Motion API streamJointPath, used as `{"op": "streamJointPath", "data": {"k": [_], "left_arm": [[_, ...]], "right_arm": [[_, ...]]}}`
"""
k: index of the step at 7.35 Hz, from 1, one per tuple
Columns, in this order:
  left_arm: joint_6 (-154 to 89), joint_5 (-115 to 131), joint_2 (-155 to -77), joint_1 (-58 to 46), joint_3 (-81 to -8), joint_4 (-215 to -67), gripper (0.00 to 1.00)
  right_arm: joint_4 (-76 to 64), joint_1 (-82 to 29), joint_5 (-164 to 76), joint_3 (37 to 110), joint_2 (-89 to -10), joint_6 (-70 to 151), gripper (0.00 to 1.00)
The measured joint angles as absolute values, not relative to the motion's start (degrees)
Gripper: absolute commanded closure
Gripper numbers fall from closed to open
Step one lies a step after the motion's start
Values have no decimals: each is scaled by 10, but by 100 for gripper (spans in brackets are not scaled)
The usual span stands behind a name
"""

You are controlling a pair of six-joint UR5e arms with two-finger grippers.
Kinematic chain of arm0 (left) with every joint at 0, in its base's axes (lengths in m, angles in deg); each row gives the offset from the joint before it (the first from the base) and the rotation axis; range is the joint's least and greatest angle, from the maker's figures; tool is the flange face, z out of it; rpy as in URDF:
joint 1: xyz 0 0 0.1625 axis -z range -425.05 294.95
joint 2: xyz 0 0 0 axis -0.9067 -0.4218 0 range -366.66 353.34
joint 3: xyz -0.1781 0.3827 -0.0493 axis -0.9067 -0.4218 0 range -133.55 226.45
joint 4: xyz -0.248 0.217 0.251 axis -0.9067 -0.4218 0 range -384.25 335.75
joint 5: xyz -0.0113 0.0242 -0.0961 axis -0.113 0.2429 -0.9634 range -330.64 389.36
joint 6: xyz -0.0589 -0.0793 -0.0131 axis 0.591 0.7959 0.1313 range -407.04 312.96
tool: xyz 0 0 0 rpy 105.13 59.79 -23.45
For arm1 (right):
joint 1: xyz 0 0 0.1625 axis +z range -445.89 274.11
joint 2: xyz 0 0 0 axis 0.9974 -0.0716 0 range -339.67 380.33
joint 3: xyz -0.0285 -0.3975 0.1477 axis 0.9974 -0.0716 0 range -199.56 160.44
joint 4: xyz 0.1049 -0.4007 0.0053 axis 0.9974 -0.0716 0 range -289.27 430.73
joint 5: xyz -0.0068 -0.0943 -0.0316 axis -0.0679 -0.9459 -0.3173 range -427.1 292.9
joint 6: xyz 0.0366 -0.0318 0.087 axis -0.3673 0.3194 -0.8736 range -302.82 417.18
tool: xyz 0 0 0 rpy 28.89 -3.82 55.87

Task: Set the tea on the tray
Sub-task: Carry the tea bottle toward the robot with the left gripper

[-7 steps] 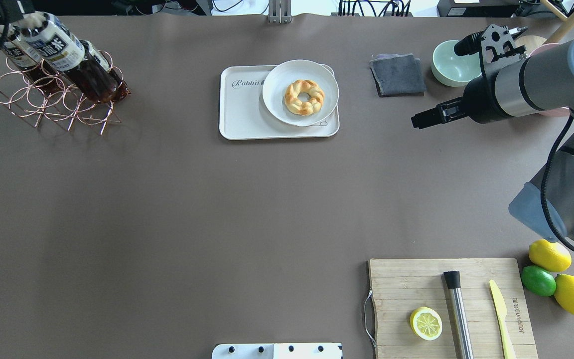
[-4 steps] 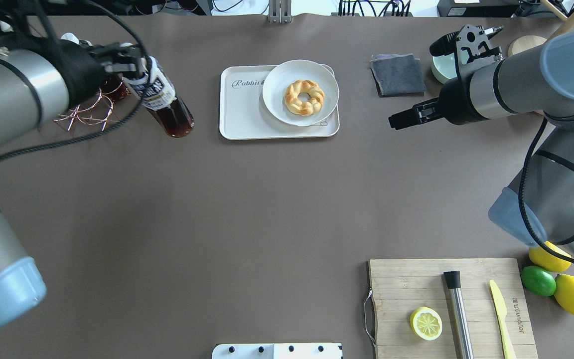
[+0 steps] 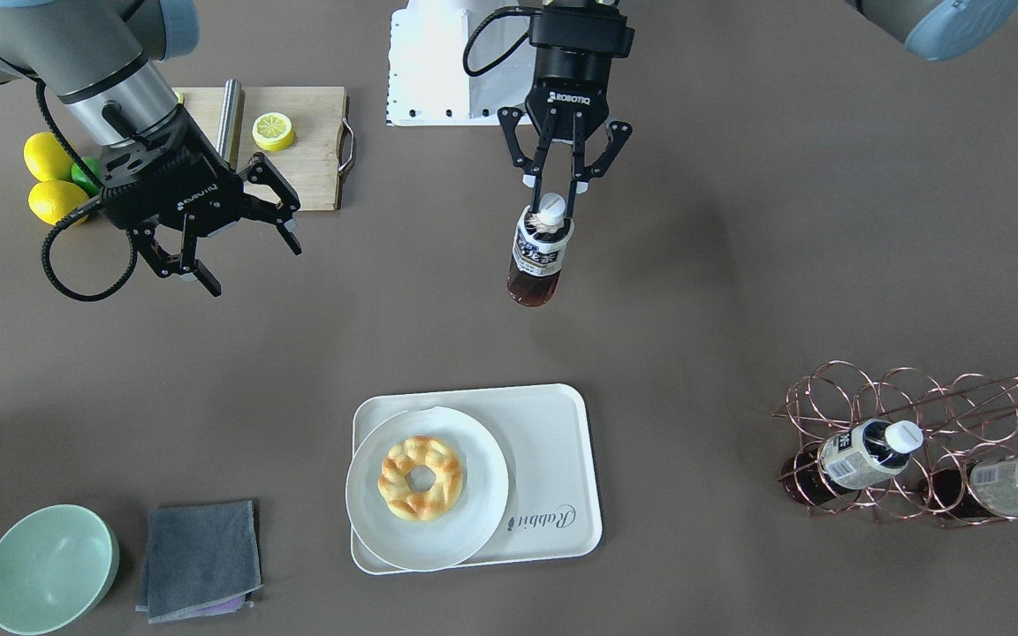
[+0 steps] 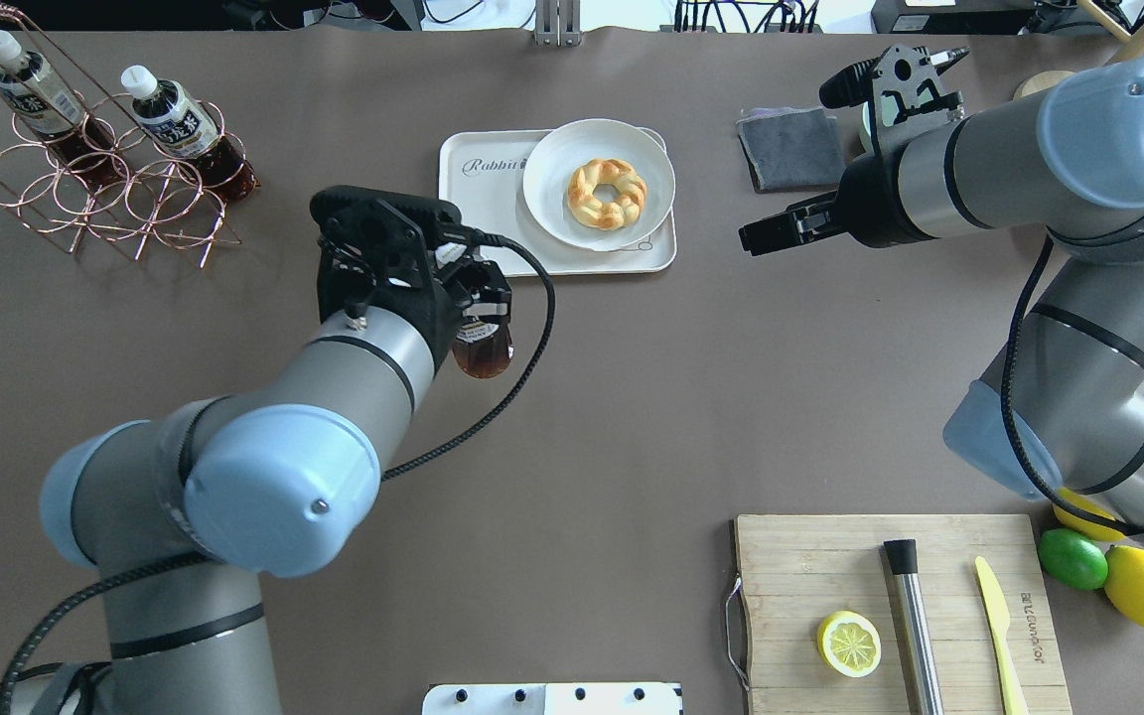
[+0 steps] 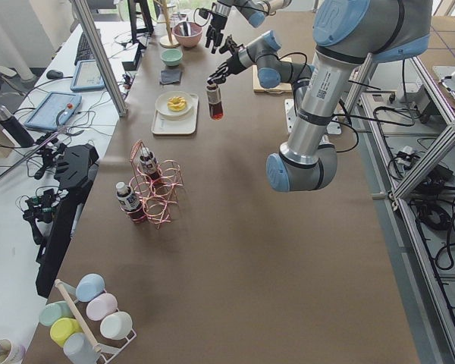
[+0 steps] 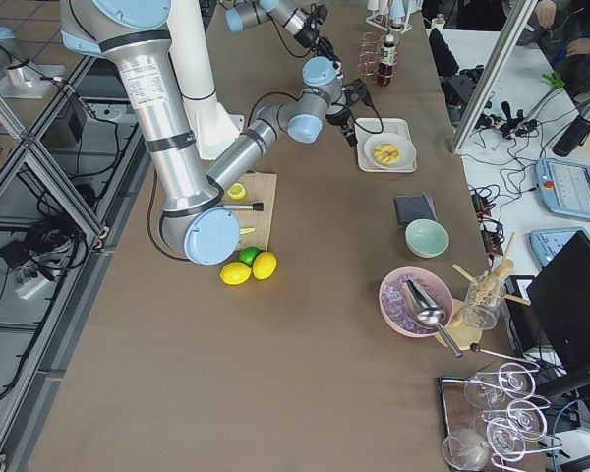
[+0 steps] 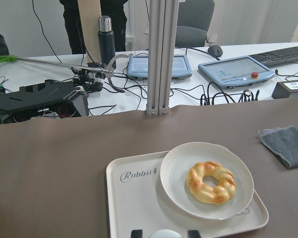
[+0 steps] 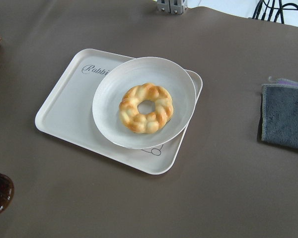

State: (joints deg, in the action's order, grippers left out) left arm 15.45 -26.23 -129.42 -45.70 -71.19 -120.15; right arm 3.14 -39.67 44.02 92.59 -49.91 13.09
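**Tea in our left gripper, short of the tray**

On the table (image 4: 572, 417) we see the tray (image 3: 544, 442) near the middle of the far edge, with a plate (image 3: 474, 459) covering its right end. Our right gripper (image 3: 253, 268) hangs toward the right edge, fingers spread wide and holding nothing. Our left gripper (image 3: 551, 205) is pinched on the white cap of the tea (image 3: 540, 256). The tea is upright at the table's middle, apart from the tray's near left corner. Its base clears the surface.
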Motion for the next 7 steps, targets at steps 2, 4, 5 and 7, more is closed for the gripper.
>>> {"op": "streamJointPath", "data": {"k": [2, 4, 5, 7], "left_arm": [[174, -210, -1315, -505, -682, -1200, 100], [198, -184, -1320, -528, -664, -1201, 100], [204, -171, -1320, -536, -658, -1202, 100], [207, -149, -1319, -547, -654, -1202, 93]], "right_arm": [[31, -398, 439, 926, -498, 131, 0], [31, -400, 435, 930, -499, 131, 0], [31, -401, 433, 932, -500, 131, 0], [31, -402, 431, 936, -503, 131, 0]]}}
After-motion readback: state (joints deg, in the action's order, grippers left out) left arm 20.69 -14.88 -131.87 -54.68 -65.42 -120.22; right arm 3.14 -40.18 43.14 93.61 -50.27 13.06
